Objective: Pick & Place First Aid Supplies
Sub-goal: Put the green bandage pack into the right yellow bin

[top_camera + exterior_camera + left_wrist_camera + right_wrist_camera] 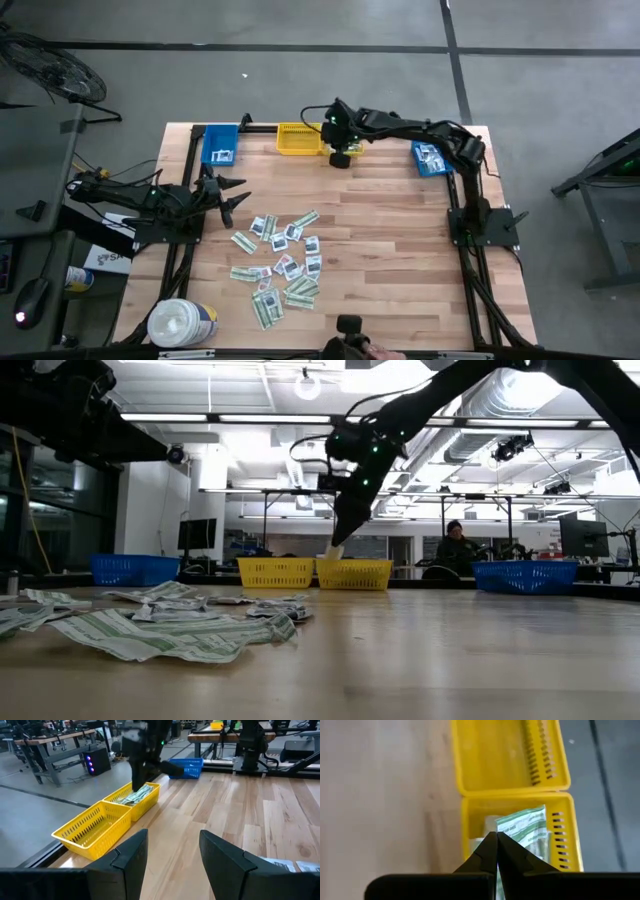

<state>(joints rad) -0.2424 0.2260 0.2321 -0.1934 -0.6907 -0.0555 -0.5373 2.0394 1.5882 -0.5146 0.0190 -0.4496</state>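
Many small flat paper packets (282, 262), green-white strips and white squarish ones, lie in a loose heap on the wooden table; they also show in the low view (160, 622). My right gripper (341, 155) hangs over the right one of two yellow bins (466, 822), fingers together (496, 851) at a green-white strip packet (522, 827). That bin holds a few more packets (141, 794). My left gripper (232, 195) waits open and empty at the table's left side, left of the heap; its fingers show in its wrist view (172, 837). My right gripper pinches one end of the green-white strip (504, 831) between its two fingertips, coming from above and pointing down into the bin. The strip's other end lies against the bin's inside (537, 815). The fingers hide the exact spot of contact.
A second, empty yellow bin (510, 755) stands right beside the filled one. A blue bin (220, 146) stands at the far left and another (431, 158) at the far right, each with packets. A big white round tub (181, 322) stands at the near left corner.
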